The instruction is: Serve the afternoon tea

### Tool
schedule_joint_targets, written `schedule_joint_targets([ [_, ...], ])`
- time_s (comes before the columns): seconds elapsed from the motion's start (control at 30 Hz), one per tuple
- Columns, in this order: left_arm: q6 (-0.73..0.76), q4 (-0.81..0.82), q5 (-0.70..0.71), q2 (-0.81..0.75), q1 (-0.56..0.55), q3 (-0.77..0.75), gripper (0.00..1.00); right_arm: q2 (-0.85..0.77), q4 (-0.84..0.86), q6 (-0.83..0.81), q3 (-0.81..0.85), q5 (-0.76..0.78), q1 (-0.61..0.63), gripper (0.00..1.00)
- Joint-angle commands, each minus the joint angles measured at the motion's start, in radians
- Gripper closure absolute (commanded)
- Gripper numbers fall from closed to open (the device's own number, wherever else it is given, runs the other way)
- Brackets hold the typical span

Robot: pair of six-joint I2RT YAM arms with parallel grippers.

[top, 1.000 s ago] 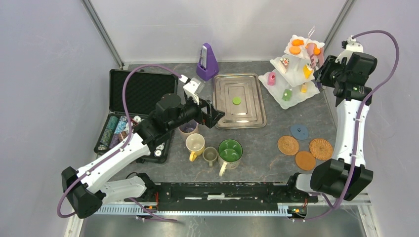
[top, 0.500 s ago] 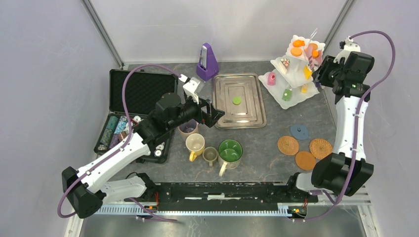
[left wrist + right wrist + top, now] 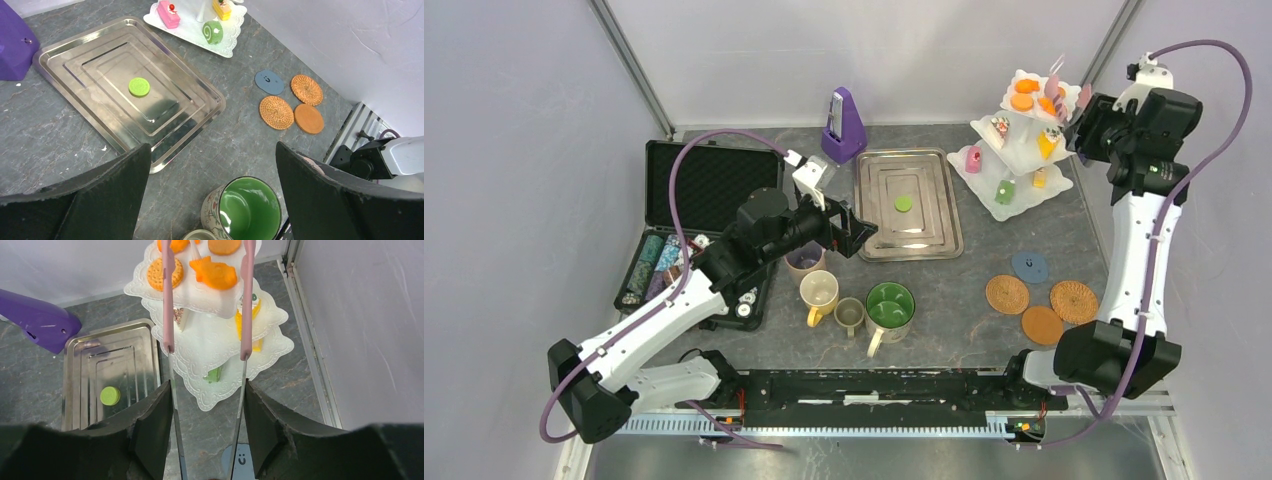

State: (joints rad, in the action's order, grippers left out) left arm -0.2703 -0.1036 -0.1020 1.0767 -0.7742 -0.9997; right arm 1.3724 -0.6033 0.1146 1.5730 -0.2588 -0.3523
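Worktop (image 3: 984,240): grey stone-look slab, matte.

Tray (image 3: 909,205), top centre of the overhead frame: stamped steel, stepped, glossy. It carries one flat green disc pastry (image 3: 903,203).

Stand (image 3: 1019,140), upper right: white, three lace-edged tiers, looks like light plastic. We'd guess it tips easily.

Right fingers (image 3: 207,390) are clamped on a pair of tongs (image 3: 169,300), which have thin metal legs and pink soft-looking tips, sprung apart. The tips hang above the top tier, either side of the orange fish pastry (image 3: 215,272).

We read this as the pick step: pastries go from stand to tray. The next move likely needs the tips lowered, an even squeeze on the fish, then a lift clear of the scalloped rim without nudging the stand.

Left fingers (image 3: 212,150) are spread wide and hold nothing. They hover mid-frame above the mugs.

Mugs sit below centre: big green mug (image 3: 890,305), yellow mug (image 3: 819,293), mauve mug (image 3: 804,262), olive mug (image 3: 850,315). All are glazed and huddled together, none on a coaster.

Coasters (image 3: 1007,294), lower right: round, two woven, one flat brown and one blue with a face, well apart from the mugs.
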Motion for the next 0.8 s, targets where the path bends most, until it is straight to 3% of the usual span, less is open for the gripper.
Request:
schedule_joint_targets([
  [0.0,0.059,0.018,0.012,-0.029,0.003,-0.036,0.0,-0.078,-0.011,-0.004,0.059,-0.025,0.008,0.43],
  [0.17,0.058,0.019,0.01,-0.039,0.004,-0.034,0.0,-0.211,0.008,0.005,-0.079,-0.114,0.07,0.43],
  [0.47,0.068,0.017,0.042,-0.04,0.004,-0.031,0.0,-0.419,0.163,0.133,-0.481,-0.189,0.326,0.45],
  [0.6,0.078,0.016,0.068,-0.045,0.004,-0.027,0.0,-0.379,0.258,0.172,-0.609,-0.118,0.496,0.46],
  [0.77,0.095,0.009,0.097,-0.037,0.004,-0.026,0.0,-0.242,0.31,0.16,-0.629,0.087,0.668,0.46],
])
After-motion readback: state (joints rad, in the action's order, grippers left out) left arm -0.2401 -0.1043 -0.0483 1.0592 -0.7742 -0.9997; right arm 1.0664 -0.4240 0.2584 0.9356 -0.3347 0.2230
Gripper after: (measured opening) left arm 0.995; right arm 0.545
